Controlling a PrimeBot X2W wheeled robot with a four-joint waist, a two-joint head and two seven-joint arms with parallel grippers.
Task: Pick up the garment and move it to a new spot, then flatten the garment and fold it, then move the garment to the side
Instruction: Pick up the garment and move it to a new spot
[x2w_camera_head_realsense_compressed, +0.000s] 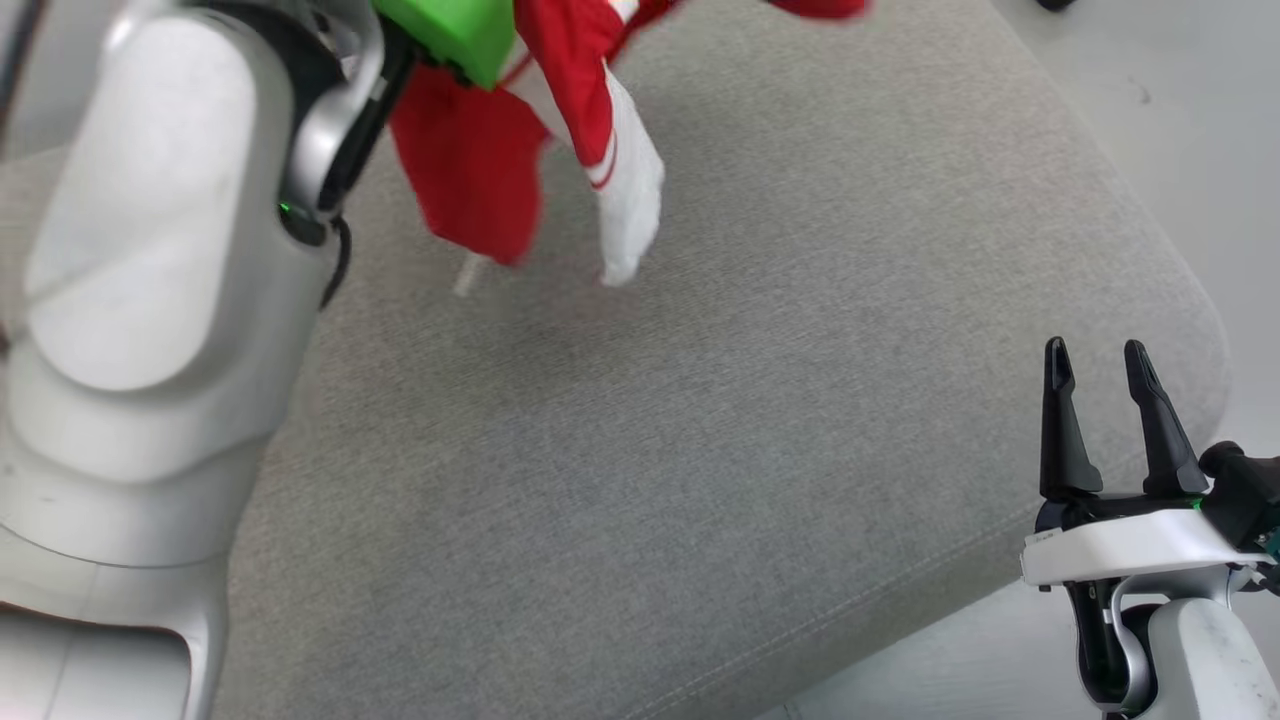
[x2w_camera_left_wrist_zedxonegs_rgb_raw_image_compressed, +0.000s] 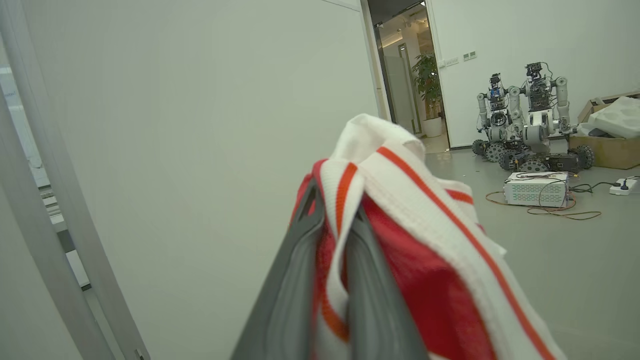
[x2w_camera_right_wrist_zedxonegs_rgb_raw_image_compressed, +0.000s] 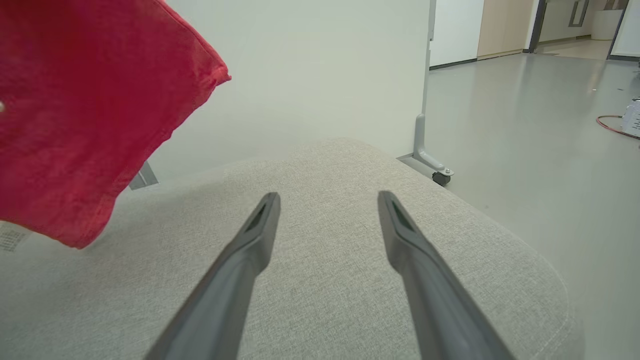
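Note:
A red garment (x2w_camera_head_realsense_compressed: 480, 170) with white, red-striped trim hangs in the air over the far part of a grey cushioned surface (x2w_camera_head_realsense_compressed: 700, 450). In the left wrist view my left gripper (x2w_camera_left_wrist_zedxonegs_rgb_raw_image_compressed: 332, 205) is shut on the garment (x2w_camera_left_wrist_zedxonegs_rgb_raw_image_compressed: 415, 260), its white striped band pinched between the two fingers and draped over them. The left forearm fills the left side of the head view. At the lower right my right gripper (x2w_camera_head_realsense_compressed: 1100, 365) stands open over the cushion's near right edge, with nothing between its fingers. The right wrist view shows that gripper (x2w_camera_right_wrist_zedxonegs_rgb_raw_image_compressed: 327, 200) open and the garment's red cloth (x2w_camera_right_wrist_zedxonegs_rgb_raw_image_compressed: 85, 115) hanging at the upper left.
A white panel on castors (x2w_camera_right_wrist_zedxonegs_rgb_raw_image_compressed: 434, 172) stands behind the cushion. Across the grey floor are parked robots (x2w_camera_left_wrist_zedxonegs_rgb_raw_image_compressed: 525, 120), a white box with cables (x2w_camera_left_wrist_zedxonegs_rgb_raw_image_compressed: 536, 189) and cardboard boxes (x2w_camera_left_wrist_zedxonegs_rgb_raw_image_compressed: 605, 145). The cushion's edge curves round at the right (x2w_camera_head_realsense_compressed: 1200, 330).

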